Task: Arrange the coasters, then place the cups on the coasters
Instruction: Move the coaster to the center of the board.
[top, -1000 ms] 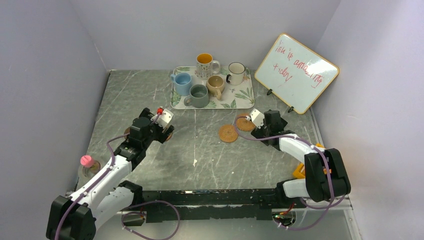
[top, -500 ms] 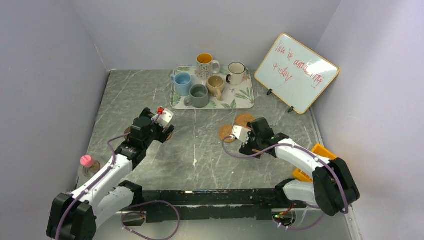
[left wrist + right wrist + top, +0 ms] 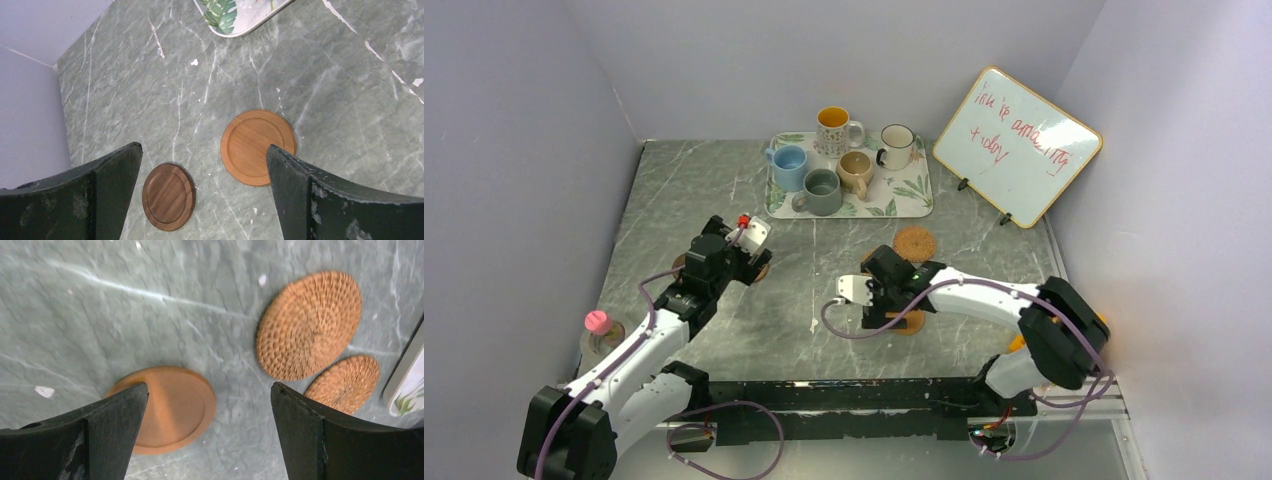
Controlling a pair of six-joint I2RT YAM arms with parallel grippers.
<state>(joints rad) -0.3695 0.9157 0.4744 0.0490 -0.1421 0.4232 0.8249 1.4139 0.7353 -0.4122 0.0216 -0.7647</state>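
**Step in hand.** We judge it to be the arranging of the coasters. No cup stands on one yet.

**Right gripper** (image 3: 209, 386). Jaws wide and holding nothing, a fingertip sliding the smooth tan coaster (image 3: 175, 410) at the lower left of its wrist view. The first woven coaster (image 3: 308, 324) lies upper right. The second woven coaster (image 3: 345, 382) lies just beside it, near the corner of the tray (image 3: 402, 390).

**Left gripper** (image 3: 202, 147). Jaws wide and empty, above the light wooden coaster (image 3: 257, 146) at centre and the dark wooden coaster (image 3: 168, 196) at lower left. The two lie apart.

**Cups.** Five, all on the tray at top centre of the overhead view:
- blue cup (image 3: 789, 160)
- green cup (image 3: 822, 190)
- tan cup (image 3: 855, 170)
- white cup (image 3: 896, 145)
- orange-lined cup (image 3: 832, 125)

**Next move, as we judge it.** The right gripper should go on sliding the smooth tan coaster into place. The disc lies flat, so the fingertip must stay pressed on it or slip off.

**Surface.** A grey-green marbled table (image 3: 724, 190) with pale veins and white flecks.

**Room.** Plain pale walls on three sides. A whiteboard (image 3: 1016, 145) with red writing leans at upper right, and a pink-capped bottle (image 3: 599, 325) stands at lower left.
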